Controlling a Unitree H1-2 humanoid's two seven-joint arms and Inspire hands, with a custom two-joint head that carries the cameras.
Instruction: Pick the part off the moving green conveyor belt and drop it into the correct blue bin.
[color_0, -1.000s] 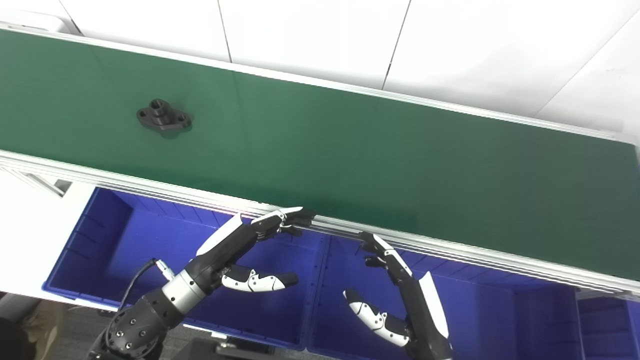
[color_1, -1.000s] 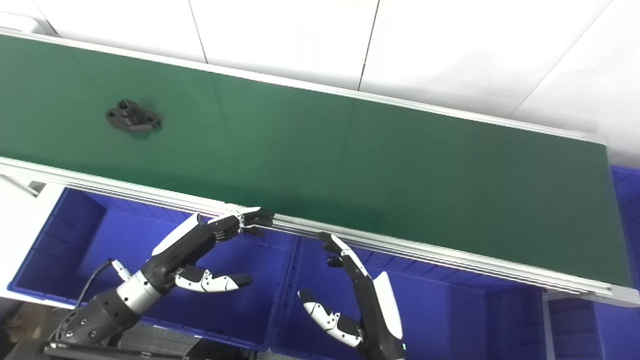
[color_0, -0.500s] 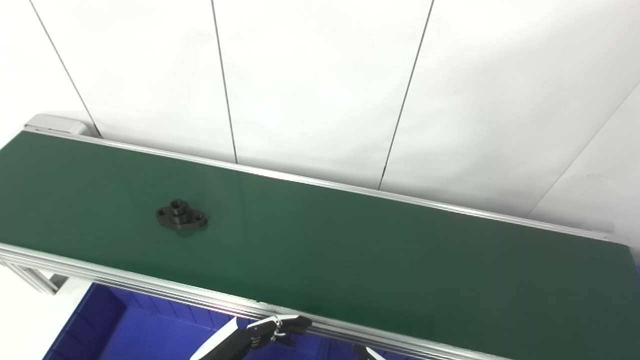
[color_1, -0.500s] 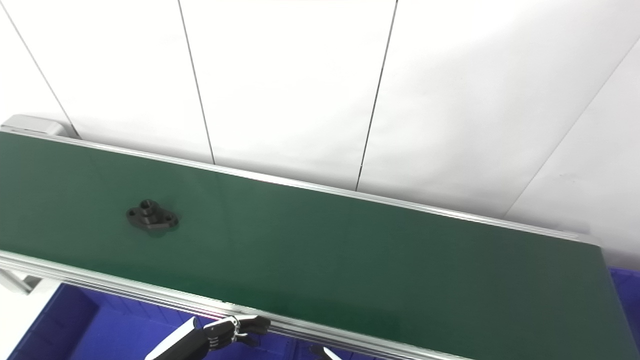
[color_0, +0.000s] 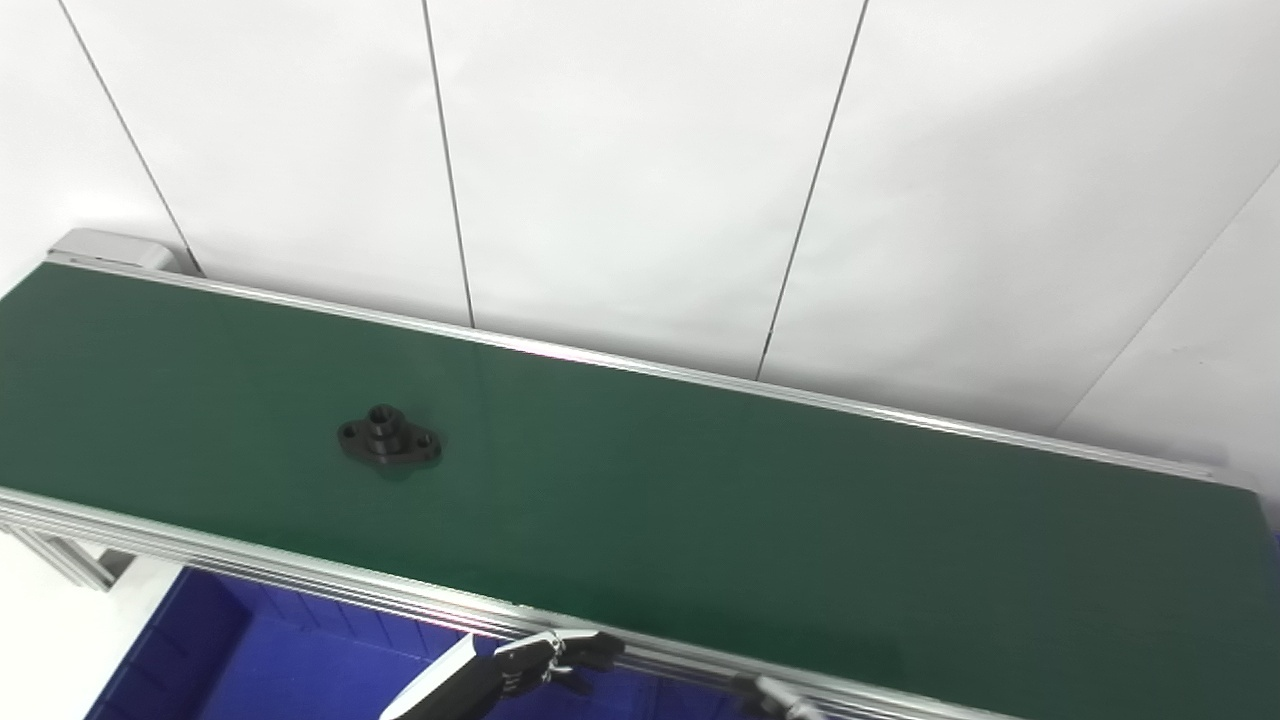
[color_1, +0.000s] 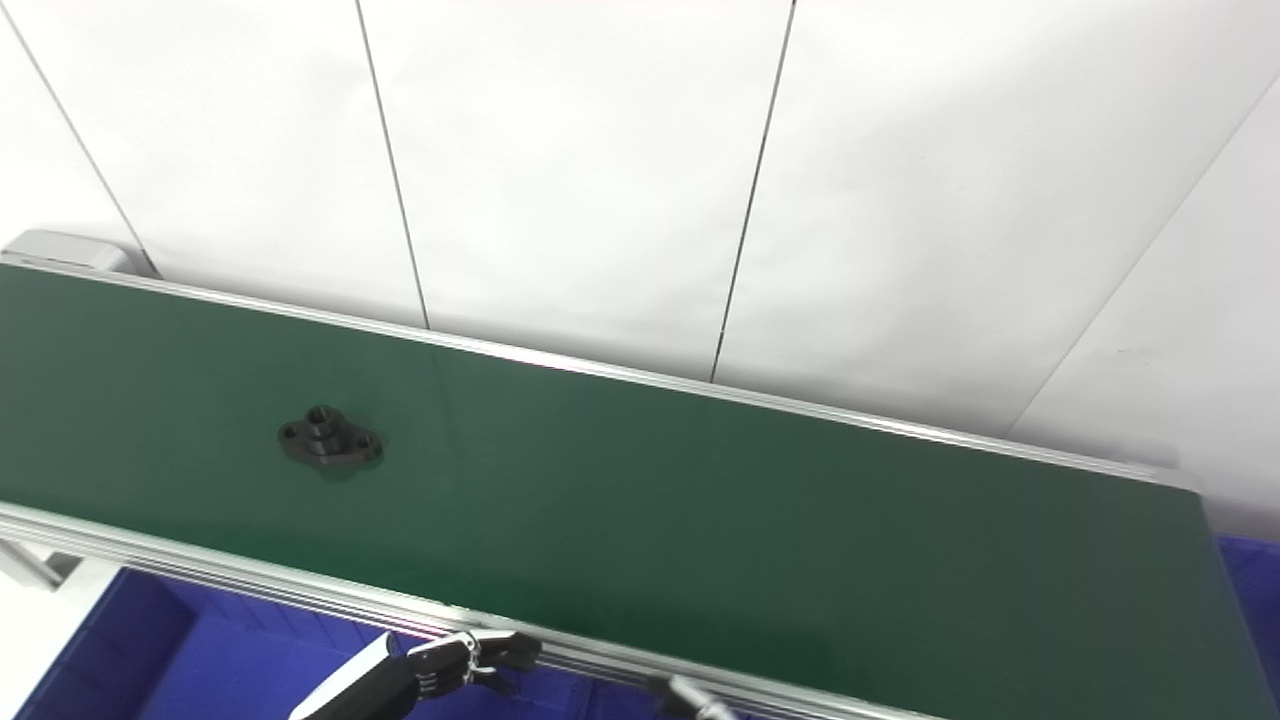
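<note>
A black flanged part (color_0: 390, 441) with a raised hub and two bolt holes lies flat on the green conveyor belt (color_0: 700, 500), left of its middle. My left hand (color_0: 500, 675) shows at the bottom edge, just under the belt's near rail. Its fingers are stretched out and hold nothing, well below and to the right of the part. Only the fingertips of my right hand (color_0: 775, 695) show at the bottom edge, further right, so its state is hidden. Neither hand touches the part.
An aluminium rail (color_0: 250, 560) runs along the belt's near side. Part of a blue bin (color_0: 200, 660) shows below it at the bottom left. White wall panels (color_0: 640, 150) stand behind the belt. The belt's end housing (color_0: 100, 245) sits at the far left.
The camera tilted up, so the bins and arms dropped mostly out of view. The part has travelled a little to the right on the belt. My right fingertips are all that still shows of that hand.
</note>
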